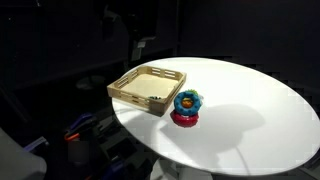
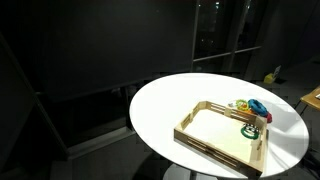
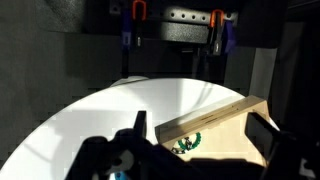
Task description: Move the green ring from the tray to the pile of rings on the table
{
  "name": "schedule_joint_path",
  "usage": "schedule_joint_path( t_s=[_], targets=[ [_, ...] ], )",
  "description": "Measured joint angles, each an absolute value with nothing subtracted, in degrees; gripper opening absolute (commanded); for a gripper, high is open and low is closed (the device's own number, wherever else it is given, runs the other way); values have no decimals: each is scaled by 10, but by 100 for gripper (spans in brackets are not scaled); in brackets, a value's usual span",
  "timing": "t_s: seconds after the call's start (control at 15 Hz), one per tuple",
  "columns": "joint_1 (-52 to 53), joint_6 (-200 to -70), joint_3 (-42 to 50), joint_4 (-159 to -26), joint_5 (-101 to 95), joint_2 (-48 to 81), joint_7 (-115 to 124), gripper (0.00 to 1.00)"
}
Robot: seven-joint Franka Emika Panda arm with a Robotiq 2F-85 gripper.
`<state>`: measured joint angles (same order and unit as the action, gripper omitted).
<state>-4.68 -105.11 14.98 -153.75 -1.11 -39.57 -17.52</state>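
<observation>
Gripper: seen in the wrist view and in an exterior view, as a dark silhouette. The jaws stand wide apart and grip nothing. It hangs above the tray, with no contact visible.

Green ring: in the wrist view it shows in the gap between the fingers, lying at the foot of a wooden wall of the tray. In an exterior view the green ring sits inside the tray, in the corner nearest the pile of rings. Nothing else can be made out in the tray.

Pile of rings: on the table, just beside the tray. It has red at the base, blue above and a yellow centre. The tray wall stands between the ring and the pile.

Surroundings: a dark room. A dark frame with orange fittings stands beyond the table's edge. Nothing else is on the table.
</observation>
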Motion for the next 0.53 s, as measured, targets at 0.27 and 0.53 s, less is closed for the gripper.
schedule_joint_path(
  t_s=[0.27, 0.53],
  targets=[
    [-44, -1091, 128, -1534, 15, -395, -161, 100],
    [-35, -1131, 105, -1524, 49, -388, -132, 100]
  ],
)
